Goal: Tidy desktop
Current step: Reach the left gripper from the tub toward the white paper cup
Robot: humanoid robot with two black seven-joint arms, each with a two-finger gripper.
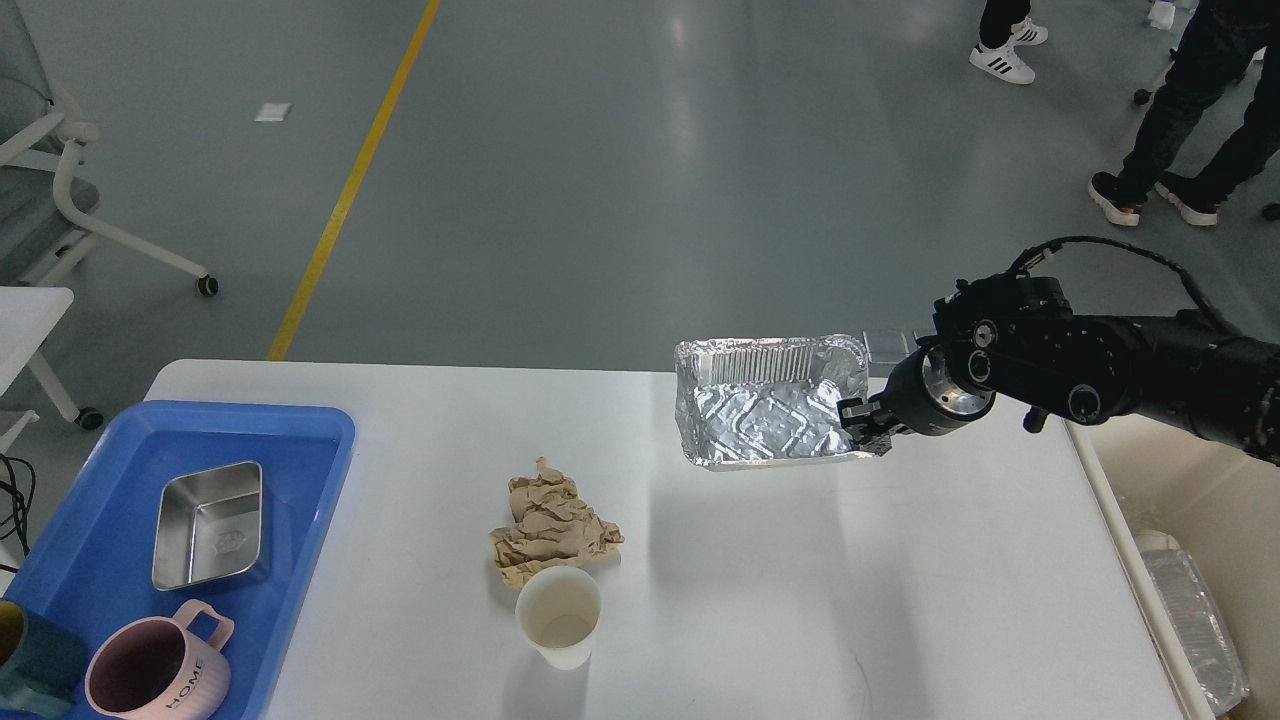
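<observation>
The white desktop point(900, 600) is spread across the lower view below a grey floor. Above its far right part, a foil tray point(765, 420) is pinched at its right rim by the right gripper point(866, 425). Left of the tray, crumpled brown paper point(550, 530) and a paper cup point(558, 617) are seen on the desktop.

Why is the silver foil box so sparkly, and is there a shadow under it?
Head view: the crinkled foil box, held by the right gripper, catches overhead light in bright patches; a faint grey shadow lies on the desktop below it; pale glare streaks show on the floor; the picture looks sharp.
</observation>
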